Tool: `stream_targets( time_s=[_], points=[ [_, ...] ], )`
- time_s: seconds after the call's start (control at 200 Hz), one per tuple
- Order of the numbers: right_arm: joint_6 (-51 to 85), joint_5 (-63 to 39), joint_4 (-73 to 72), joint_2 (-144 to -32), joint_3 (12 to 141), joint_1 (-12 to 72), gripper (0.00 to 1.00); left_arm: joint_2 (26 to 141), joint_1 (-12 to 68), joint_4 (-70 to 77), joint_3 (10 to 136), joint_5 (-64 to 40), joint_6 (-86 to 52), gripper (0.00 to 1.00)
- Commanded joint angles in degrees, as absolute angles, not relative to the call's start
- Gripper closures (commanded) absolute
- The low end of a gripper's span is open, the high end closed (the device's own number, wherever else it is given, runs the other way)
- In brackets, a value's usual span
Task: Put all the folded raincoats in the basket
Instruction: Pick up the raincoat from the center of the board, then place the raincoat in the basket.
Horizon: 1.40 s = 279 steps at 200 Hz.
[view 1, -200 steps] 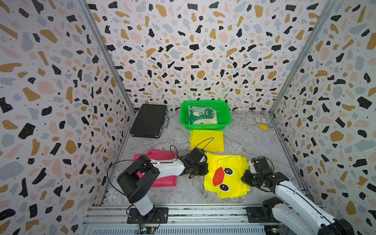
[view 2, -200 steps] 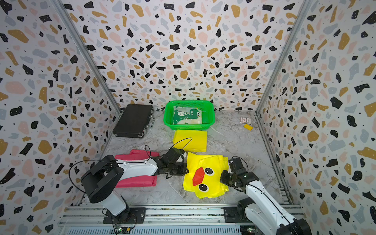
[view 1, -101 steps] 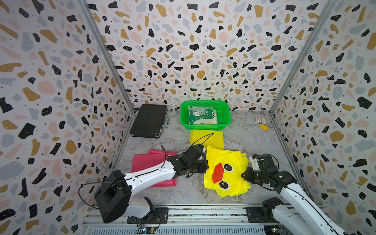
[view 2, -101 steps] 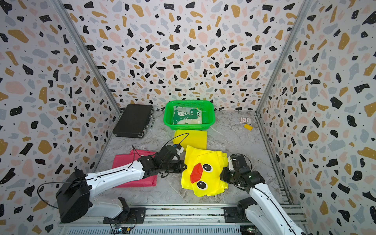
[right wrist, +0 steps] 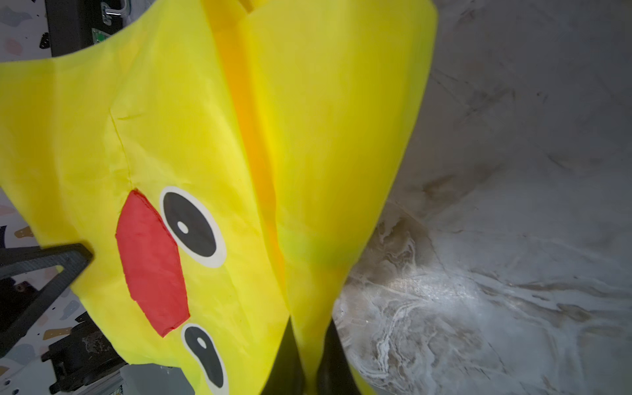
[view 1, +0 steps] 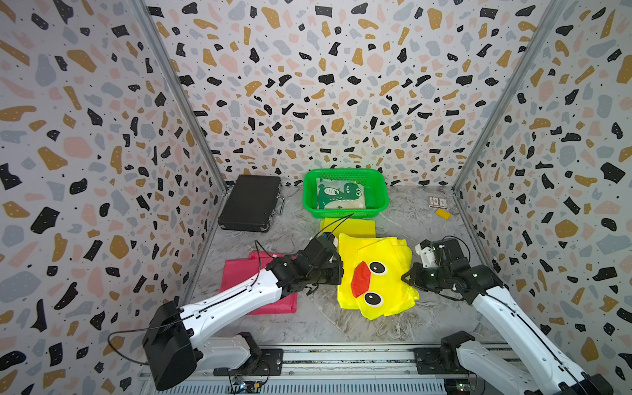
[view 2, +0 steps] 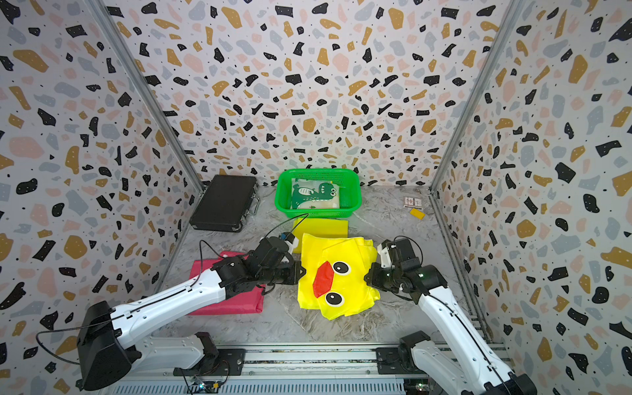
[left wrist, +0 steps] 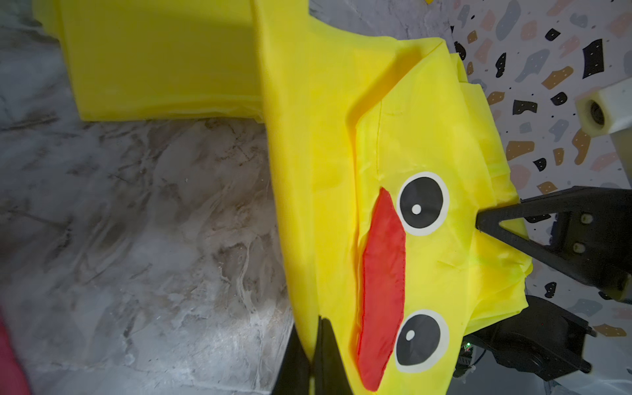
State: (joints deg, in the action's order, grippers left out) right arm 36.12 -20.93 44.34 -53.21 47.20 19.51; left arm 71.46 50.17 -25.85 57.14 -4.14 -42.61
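Note:
The folded raincoat (view 1: 383, 277) (view 2: 349, 253) is yellow with a duck face: red beak, two black eyes. It is stretched between my two grippers, in front of the basket. My left gripper (view 1: 339, 273) (left wrist: 316, 330) is shut on its left edge. At the opposite edge my right gripper (view 1: 408, 275) (right wrist: 309, 330) is also shut on the raincoat. The green basket (view 1: 343, 214) (view 2: 316, 214) stands by the back wall with a dinosaur-print packet (view 1: 340, 196) inside. Each wrist view shows the yellow raincoat (left wrist: 427, 143) (right wrist: 164, 123) and the marble floor beyond it.
A flat yellow folded sheet (view 1: 347, 226) lies between the basket and the raincoat. A pink folded sheet (view 1: 239, 277) lies under my left arm. The black case (view 1: 251, 201) sits at the back left. A small card box (view 1: 438, 202) and a yellow block (view 1: 443, 213) are at the back right.
Both grippers have carried the raincoat away from the front rail toward the basket. The left arm has stretched out and uncovered more of the pink sheet.

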Motion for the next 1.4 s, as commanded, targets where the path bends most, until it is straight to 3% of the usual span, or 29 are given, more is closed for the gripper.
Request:
stream_targets(
  time_s=[0.0,0.12,0.42,0.776,1.392],
  points=[
    [33.5,-21.5,44.8,-56.1,52.1,19.6,1.00,70.9,50.2,-30.3,62.1,0.3,-39.8,1.00],
    [33.2,-22.8,42.8,-61.1,55.9,19.6,1.00,71.7,48.3,-32.4,65.1,1.9,-38.2,1.00],
    [30.1,-22.9,39.6,-75.0,70.6,19.5,1.00,78.9,36.3,-31.3,74.8,-5.8,-32.6,1.00],
    [27.1,-24.4,37.0,-98.4,93.8,17.7,1.00,100.6,23.6,-30.2,97.0,-17.7,-29.3,1.00],
    [28.8,-34.1,36.4,-137.8,136.4,10.7,1.00,133.9,14.7,-29.8,130.9,-24.7,-29.9,1.00]
  ],
)
